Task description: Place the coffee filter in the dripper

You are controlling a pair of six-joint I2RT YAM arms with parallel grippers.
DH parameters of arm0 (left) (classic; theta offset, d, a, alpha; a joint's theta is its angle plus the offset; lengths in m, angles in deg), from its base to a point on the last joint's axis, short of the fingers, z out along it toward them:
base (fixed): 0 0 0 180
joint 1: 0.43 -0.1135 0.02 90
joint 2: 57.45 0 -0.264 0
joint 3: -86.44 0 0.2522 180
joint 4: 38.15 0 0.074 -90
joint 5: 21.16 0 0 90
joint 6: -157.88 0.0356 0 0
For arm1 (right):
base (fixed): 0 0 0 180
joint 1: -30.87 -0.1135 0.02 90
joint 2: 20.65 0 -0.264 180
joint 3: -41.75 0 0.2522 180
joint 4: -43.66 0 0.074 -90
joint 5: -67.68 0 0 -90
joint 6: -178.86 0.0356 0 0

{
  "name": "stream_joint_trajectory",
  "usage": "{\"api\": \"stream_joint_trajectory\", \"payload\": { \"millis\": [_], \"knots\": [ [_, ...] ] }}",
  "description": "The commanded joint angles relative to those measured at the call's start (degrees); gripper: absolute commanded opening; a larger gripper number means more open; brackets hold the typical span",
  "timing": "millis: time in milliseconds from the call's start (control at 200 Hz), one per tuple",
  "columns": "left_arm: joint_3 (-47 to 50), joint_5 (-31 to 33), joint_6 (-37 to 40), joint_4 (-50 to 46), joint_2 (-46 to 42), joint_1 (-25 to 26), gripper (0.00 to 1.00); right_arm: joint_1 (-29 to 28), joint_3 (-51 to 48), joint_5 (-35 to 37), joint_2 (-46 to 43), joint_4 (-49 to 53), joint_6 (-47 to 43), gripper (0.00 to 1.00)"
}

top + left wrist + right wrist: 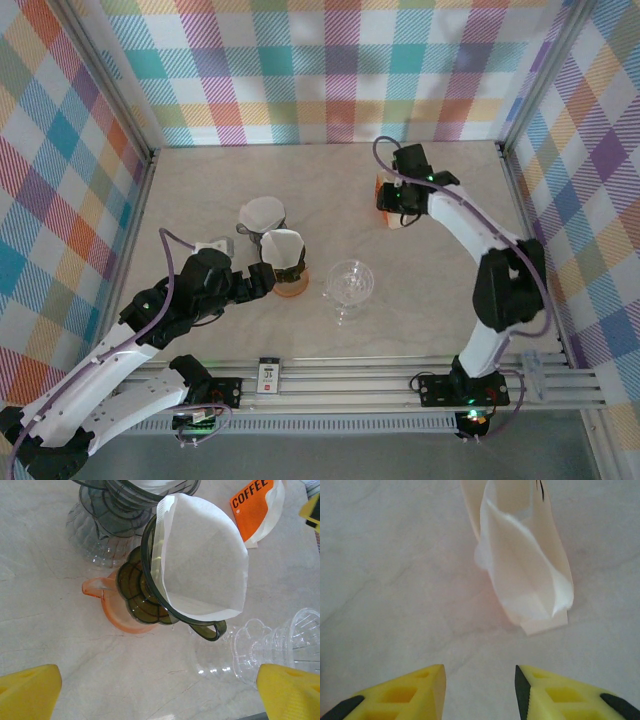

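At the far right of the surface point(200, 175), my right claw point(479, 677) hangs just short of the filter packet point(383, 190), its fingers apart with nothing between them. Through its wrist camera I see what I take for the next coffee filter point(520, 565), pale folded paper poking from the packet's open mouth. I judge it feather-light, limp and easy to crease or tear. It may also drag a neighbour out with it, so I would gently pinch just 1 free edge near the mouth.

My left claw point(160, 695) is spread wide and empty before the dark dripper point(137, 587) on the orange cup point(112, 612), which already holds a seated filter point(205, 560). The clear dripper point(350, 282) between the 2 arms looks empty, so it is my likely target.
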Motion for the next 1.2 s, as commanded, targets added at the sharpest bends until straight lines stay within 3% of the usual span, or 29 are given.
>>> {"api": "stream_joint_trajectory", "payload": {
  "millis": [0, 460, 740, 1005, 1195],
  "knots": [
    [-1.0, 0.4, 0.3, 0.5, 0.4, -0.7, 1.0, 0.0, 5.5, 1.7, 3.9, -0.7, -3.2, 0.41],
    [-1.1, 0.7, 0.9, 0.8, 2.1, -0.7, 1.0, 0.1, 15.2, 5.2, 14.7, 2.5, -5.2, 0.34],
    [-0.8, 0.7, 0.7, 0.7, 2.1, -0.7, 1.0, 0.1, 17.3, 5.6, 16.8, 3.5, -5.4, 0.27],
    [-0.7, 0.6, 0.5, 0.7, 2.0, -0.7, 1.0, 0.1, 17.3, 6.2, 17.5, 3.7, -5.5, 0.26],
    [-0.8, 0.6, 0.5, 0.6, 2.0, -0.7, 1.0, 0.1, 17.1, 6.7, 17.2, 3.5, -6.0, 0.18]
  ]
}}
